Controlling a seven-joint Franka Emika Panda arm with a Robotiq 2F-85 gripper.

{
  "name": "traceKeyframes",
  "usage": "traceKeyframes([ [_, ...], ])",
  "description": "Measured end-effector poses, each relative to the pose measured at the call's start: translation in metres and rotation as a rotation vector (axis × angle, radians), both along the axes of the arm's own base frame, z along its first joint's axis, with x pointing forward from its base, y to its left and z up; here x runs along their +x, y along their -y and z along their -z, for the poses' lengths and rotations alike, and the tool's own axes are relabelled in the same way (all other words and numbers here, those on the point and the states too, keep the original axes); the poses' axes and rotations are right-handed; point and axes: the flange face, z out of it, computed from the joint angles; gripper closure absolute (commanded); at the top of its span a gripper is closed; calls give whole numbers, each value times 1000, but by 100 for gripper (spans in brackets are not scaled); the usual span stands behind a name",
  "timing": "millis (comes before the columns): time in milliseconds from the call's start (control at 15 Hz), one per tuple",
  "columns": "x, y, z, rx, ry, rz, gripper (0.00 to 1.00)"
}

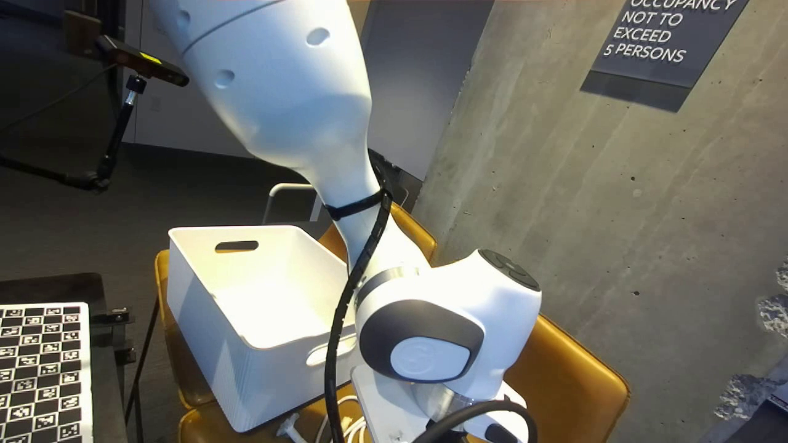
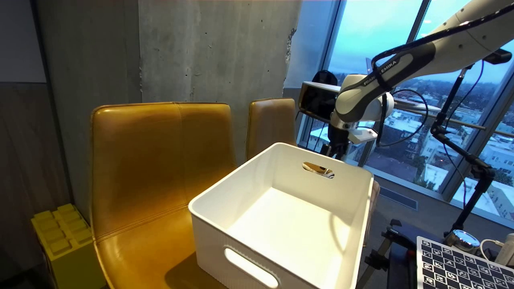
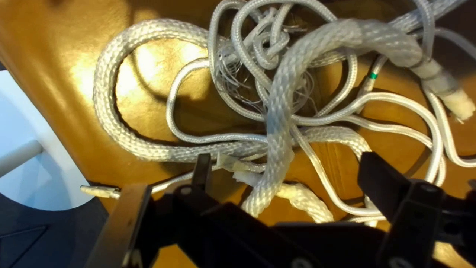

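Stands released at the gripper [image 3: 287,165], with jaws spread well apart over white braided rope [image 3: 279,111]. Runs thick through the gap in the wrist view, then arches right toward a frayed tip [image 3: 460,103]. Cannot tell from here about contact with the rope. Curls toward the left in another thick bend [image 3: 105,82], crossing beneath the first stretch. Winds all around in thin white cord [image 3: 170,108], with a green mark [image 3: 373,75] on one length and a small taped end [image 3: 98,191] toward the left. Lies in a tangle on a tan leather seat [image 3: 63,74]. Beside all this, in both exterior views: a deep white bin [image 1: 215,344], resting on a tan chair [image 2: 160,156]. Shows a little of the cord at the foot of the bin in an exterior view. Points downward with the gripper behind that bin in an exterior view, too small and dark there to read. Hangs from a white arm [image 1: 295,92] with a black cable [image 1: 330,369] strapped along it. Farther out: a checkered board [image 1: 40,375] on a dark table [image 1: 52,288], and a camera [image 1: 141,59] on a jointed black stand [image 1: 115,141]. At the back: a concrete wall [image 1: 585,215] with a dark sign [image 1: 640,79], and a tall window [image 2: 373,24].
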Motion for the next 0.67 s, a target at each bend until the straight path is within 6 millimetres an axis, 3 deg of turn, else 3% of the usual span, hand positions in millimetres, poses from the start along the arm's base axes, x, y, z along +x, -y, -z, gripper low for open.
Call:
traceKeyframes([
  [533, 15, 4, 29, 14, -36, -7, 0],
  [600, 15, 4, 32, 14, -38, -6, 4],
  [667, 16, 5, 35, 13, -40, -6, 19],
])
